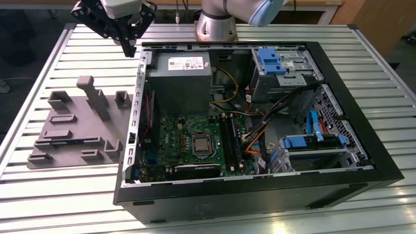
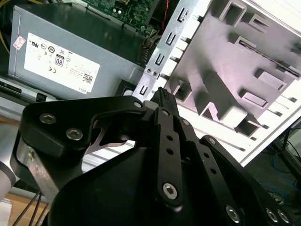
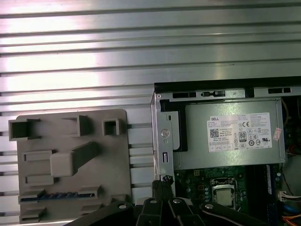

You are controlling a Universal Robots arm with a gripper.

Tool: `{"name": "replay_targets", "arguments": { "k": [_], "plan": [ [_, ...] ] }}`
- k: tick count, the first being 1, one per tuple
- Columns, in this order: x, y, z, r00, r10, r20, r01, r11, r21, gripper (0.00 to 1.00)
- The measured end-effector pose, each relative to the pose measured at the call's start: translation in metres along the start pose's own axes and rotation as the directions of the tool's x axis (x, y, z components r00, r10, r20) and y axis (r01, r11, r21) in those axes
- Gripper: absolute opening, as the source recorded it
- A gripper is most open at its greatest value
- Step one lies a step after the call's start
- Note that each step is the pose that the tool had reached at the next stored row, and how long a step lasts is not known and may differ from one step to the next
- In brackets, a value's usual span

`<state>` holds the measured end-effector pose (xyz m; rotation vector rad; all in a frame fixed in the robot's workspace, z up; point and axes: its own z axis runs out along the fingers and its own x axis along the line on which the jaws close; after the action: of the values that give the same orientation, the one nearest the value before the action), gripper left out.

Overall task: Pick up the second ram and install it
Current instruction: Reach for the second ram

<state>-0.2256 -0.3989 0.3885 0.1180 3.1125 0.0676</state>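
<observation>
The second ram is a thin dark stick with blue marks. It lies in a slot near one edge of the grey moulded holder. In the exterior view the second ram shows as a faint bluish strip on that holder, at the case's left. My gripper hangs high over the case's back left corner, well away from the holder, with its black fingers shut and nothing between them. Their tips show over the case wall. The motherboard's long black slots run beside the processor socket.
The open computer case lies on a ribbed metal table. Inside are a grey power supply, blue drive bays, loose cables and a processor socket. The arm's base stands behind the case.
</observation>
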Motion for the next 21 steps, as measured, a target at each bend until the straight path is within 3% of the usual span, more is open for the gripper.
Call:
{"name": "replay_targets", "arguments": {
  "k": [21],
  "plan": [
    [0.0101,-0.0008,0.0002,1.0000,0.000,0.0000,0.000,1.0000,0.0000,0.11]
  ]
}}
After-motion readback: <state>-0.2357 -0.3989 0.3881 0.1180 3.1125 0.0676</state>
